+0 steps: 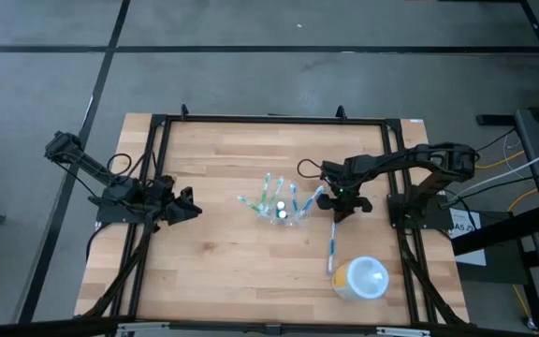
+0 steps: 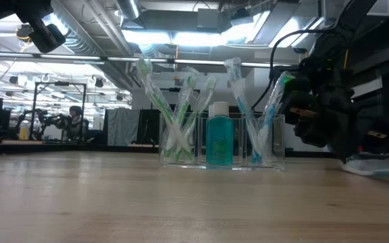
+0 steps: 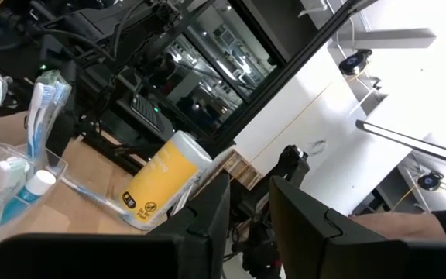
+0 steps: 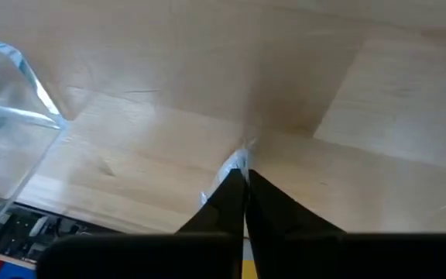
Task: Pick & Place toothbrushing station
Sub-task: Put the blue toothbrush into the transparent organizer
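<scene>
Nearest the overhead camera, the right arm reaches in from the worktop's (image 1: 204,271) right edge, elbow raised, its right pincer (image 1: 342,208) pressed together on the thin wrapper tip of a wrapped toothbrush (image 1: 330,245); that brush lies on the wood, pointing toward the near edge. The clear toothbrushing station (image 1: 282,208) stands mid-worktop, its long axis parallel to the near edge, brushes upright and splayed. Bare wood lies open around it. The yellow and white tub (image 1: 361,278) lies near the near-right corner. The left pincer (image 1: 187,206), fingers slightly apart, waits by the left edge.
</scene>
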